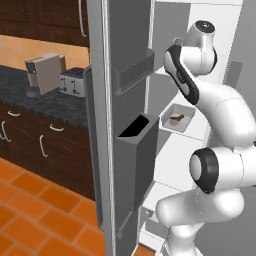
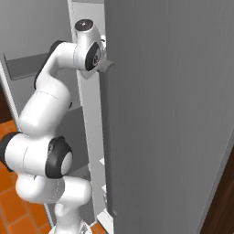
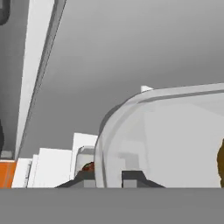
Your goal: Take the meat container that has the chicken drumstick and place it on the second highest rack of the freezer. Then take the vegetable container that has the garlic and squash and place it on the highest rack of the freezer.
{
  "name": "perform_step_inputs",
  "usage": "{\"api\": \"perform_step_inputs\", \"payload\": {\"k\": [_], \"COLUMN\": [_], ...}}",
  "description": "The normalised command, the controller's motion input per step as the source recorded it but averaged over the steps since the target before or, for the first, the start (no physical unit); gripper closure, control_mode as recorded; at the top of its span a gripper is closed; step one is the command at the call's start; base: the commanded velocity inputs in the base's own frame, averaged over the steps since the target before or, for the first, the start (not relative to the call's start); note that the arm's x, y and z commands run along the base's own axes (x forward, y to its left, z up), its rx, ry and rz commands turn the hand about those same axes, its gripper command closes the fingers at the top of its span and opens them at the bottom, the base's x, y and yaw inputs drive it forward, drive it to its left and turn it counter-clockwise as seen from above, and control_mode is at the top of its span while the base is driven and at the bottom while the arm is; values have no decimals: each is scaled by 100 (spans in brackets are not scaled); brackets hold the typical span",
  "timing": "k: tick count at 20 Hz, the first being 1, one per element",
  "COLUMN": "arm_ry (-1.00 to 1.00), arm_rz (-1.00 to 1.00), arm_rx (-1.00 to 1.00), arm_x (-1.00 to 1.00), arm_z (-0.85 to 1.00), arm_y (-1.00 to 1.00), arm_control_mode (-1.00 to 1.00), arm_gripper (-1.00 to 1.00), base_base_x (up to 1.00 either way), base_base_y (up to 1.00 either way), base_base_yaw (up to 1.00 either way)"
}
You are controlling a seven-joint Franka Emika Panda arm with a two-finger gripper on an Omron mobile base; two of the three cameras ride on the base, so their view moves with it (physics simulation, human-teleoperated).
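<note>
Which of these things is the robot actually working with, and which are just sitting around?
Part of the job: freezer; meat container with the chicken drumstick, already inside; clear container, its rim pinched in the jaws.
Just lying about: coffee machine and toaster on the counter.

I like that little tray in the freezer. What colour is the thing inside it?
Reddish-brown: the chicken drumstick, best in the left base view.

You can see the tall grey metallic freezer (image 1: 127, 165) standing open, a pale rectangular meat container (image 1: 177, 118) resting flat on its white shelf (image 1: 200, 131) with the small reddish-brown chicken drumstick (image 1: 176, 119) inside.
</note>
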Motion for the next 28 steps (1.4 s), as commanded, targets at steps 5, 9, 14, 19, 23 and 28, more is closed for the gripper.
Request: {"api": "perform_step_inputs", "payload": {"k": [5, 9, 14, 19, 23, 28], "arm_ry": [-12, -12, -13, -10, -24, -16], "arm_rz": [0, 0, 0, 0, -3, 0], "arm_rx": [-6, -9, -12, -3, -9, -14], "arm_x": [98, 97, 37, -13, -77, -100], "arm_z": [-1, -15, -26, -12, 0, -17], "arm_y": [-43, -32, -8, 0, 5, 10], "arm_control_mode": [-100, -100, -100, -100, -100, -100], "arm_gripper": [100, 100, -100, -100, -100, -100], "base_base_x": [0, 0, 0, 0, 0, 0], "base_base_y": [0, 0, 0, 0, 0, 0], "base_base_yaw": [0, 0, 0, 0, 0, 0]}}
